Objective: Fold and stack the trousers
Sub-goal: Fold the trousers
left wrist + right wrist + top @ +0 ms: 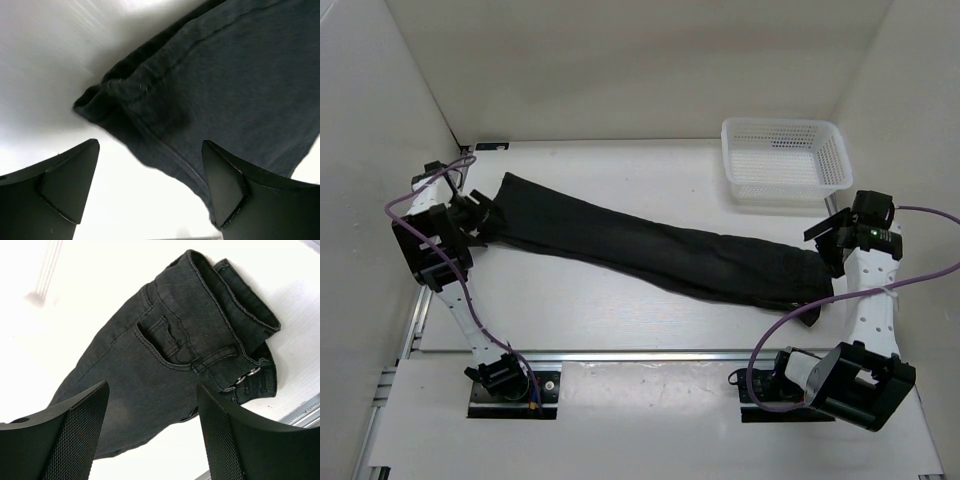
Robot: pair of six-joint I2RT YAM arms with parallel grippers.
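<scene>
White worktop [620, 320] carries the trousers [650, 250] stretched long (legs doubled, seemingly ready for folding); left claw [150, 145] and right claw [152, 387] hover open and empty over opposite ends.

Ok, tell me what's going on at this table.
The robot is working on a pair of black trousers, which lie stretched out long and slanted across the table, legs together. The left gripper hangs open over the hem end, and the right gripper hangs open over the waistband end. Neither holds the cloth. A white basket sits at the far right.
</scene>
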